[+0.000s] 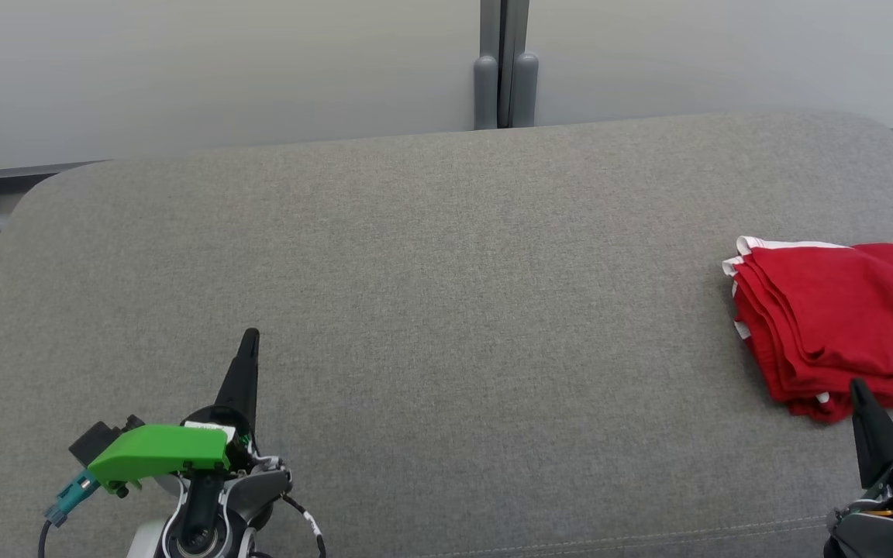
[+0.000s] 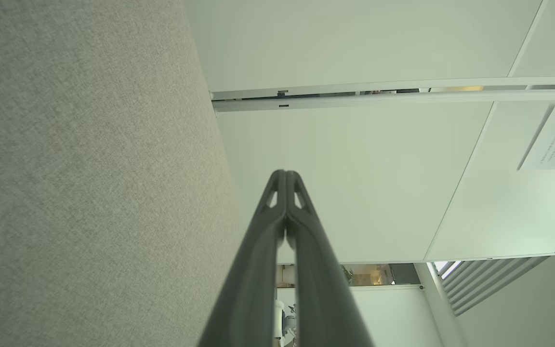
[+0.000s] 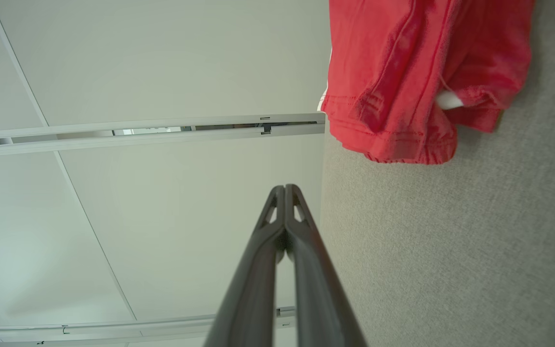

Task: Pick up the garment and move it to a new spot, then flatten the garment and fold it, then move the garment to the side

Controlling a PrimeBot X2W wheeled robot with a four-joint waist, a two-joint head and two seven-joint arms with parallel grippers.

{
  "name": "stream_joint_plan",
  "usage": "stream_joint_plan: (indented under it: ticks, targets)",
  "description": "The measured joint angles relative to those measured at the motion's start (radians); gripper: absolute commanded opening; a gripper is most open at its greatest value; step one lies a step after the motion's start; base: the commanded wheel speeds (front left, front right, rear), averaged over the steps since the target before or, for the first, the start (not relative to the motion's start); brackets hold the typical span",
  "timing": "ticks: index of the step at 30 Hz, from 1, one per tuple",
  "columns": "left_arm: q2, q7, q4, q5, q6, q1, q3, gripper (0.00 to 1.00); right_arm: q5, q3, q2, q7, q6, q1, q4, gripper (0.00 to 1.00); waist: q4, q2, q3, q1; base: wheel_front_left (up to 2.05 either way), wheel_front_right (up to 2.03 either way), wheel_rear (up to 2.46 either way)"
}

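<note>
Our left gripper (image 1: 249, 338), lower left, and right gripper (image 1: 857, 386), lower right, are pressed together, empty. Folded red garment (image 1: 834, 310) lies mid-right: probably soft, light, floppy; we'd pinch its layered edge.

The folded red cloth garment (image 1: 842, 310) is edged with white trim. The broad woven-fabric cushion (image 1: 446, 310) is plain heathered grey. The left gripper (image 1: 249, 336) and right gripper (image 1: 856, 385) have black fingers. The moulded plastic cover (image 1: 160, 456) is bright green, the cable plug (image 1: 70, 492) teal, the flat wall panels (image 1: 222, 70) pale grey-white
</note>
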Motion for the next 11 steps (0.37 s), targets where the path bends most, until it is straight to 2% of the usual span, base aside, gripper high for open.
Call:
stream_joint_plan:
  ticks: [11]
  targets:
    - [0.0,0.0,0.0,0.0,0.0,0.0,0.0,0.0,0.0,0.0,0.0,0.0,0.0,0.0,0.0,0.0,0.0,0.0,0.0,0.0,0.0,0.0,0.0]
